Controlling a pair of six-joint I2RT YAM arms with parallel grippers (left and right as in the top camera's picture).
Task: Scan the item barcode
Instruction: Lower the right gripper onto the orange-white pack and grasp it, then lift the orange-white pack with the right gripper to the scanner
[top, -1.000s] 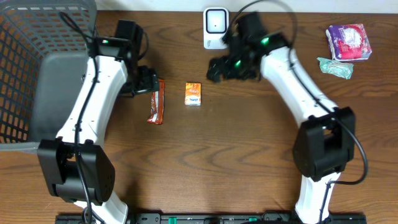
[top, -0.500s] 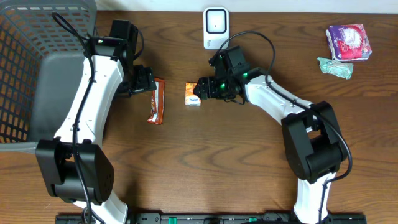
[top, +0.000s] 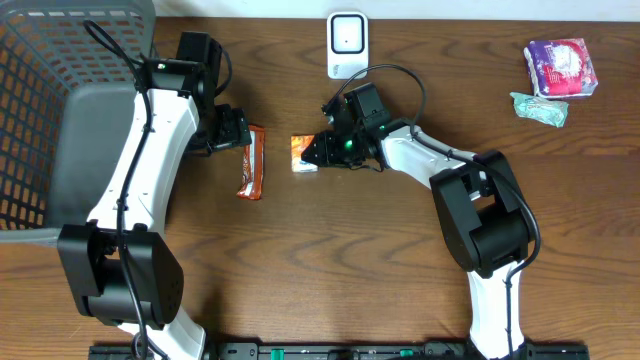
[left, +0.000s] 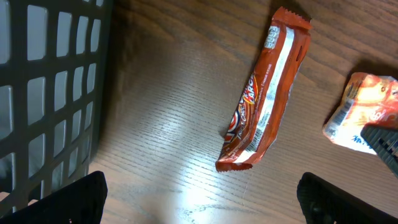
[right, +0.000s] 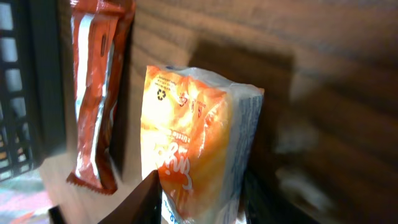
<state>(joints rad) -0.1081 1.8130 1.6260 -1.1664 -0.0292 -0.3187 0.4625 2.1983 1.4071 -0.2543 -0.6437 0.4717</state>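
The orange packet (right: 193, 143) stands between the fingers (right: 144, 198) of the right gripper (top: 320, 150), which are partly closed around its lower end. One finger is lost in dark blur and the tips are blurred at the picture edge, so I cannot tell if they really press it. The left gripper (left: 202, 202) is wide open and empty, the red candy bar (left: 264, 93) lying just ahead of its fingertips and the basket (left: 50, 93) to their left.

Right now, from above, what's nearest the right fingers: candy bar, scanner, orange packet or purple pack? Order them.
1. Orange packet, at the right fingers.
2. Candy bar, farther left.
3. Scanner, at the back.
4. Purple pack, far right corner.
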